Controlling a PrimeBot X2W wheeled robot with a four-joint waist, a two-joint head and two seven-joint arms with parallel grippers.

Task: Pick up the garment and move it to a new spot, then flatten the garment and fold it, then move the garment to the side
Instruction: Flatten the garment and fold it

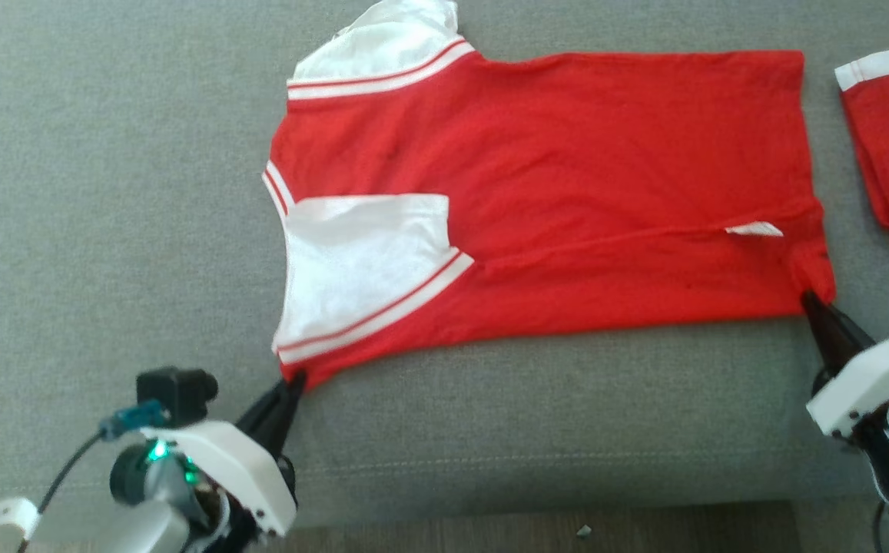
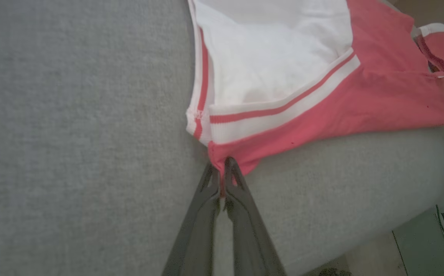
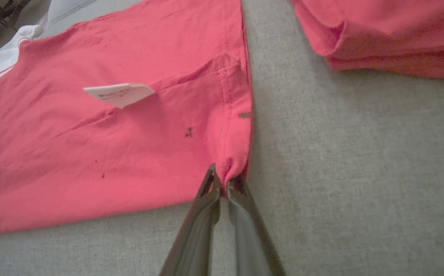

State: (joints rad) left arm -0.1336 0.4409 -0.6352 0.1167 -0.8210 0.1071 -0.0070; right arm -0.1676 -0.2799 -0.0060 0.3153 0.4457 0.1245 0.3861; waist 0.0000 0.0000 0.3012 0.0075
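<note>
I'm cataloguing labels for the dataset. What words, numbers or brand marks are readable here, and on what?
Nothing legible.
White tag on the red jersey: faint print, too blurred to read.
White cable tab: dark marks, too blurred to read.

Seemingly faint print on tag [image 3: 119, 94], illegible
</note>
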